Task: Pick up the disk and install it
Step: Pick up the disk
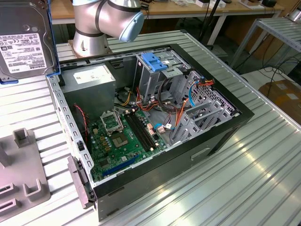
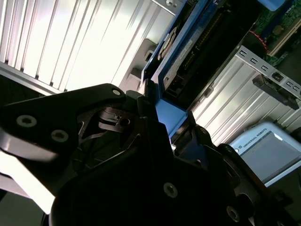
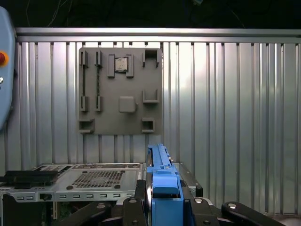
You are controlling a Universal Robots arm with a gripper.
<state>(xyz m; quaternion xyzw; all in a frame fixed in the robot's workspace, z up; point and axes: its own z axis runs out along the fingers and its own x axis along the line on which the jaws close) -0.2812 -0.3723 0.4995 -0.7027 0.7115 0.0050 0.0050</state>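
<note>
The disk (image 1: 23, 42), a grey metal drive with a pale label and a bright blue carrier rail (image 1: 54, 44), hangs on edge in the air at the exterior view's upper left, beside the open computer case (image 1: 221, 136). In both wrist views my gripper (image 3: 163, 207) is shut on the disk's blue carrier (image 3: 162, 183), with a black finger on each side of it. In the second wrist view the disk (image 2: 188, 52) sticks out beyond the gripper (image 2: 164, 129). The grey drive cage with its wider blue bracket (image 1: 155, 61) stands at the back of the case.
The case holds a green motherboard (image 1: 122, 136), a grey power supply (image 1: 89, 80) and loose cables (image 1: 164, 108). A grey fixture plate (image 1: 23, 174) lies on the ribbed metal table (image 1: 244, 179) at the exterior view's left. The arm's base (image 1: 91, 33) stands behind the case.
</note>
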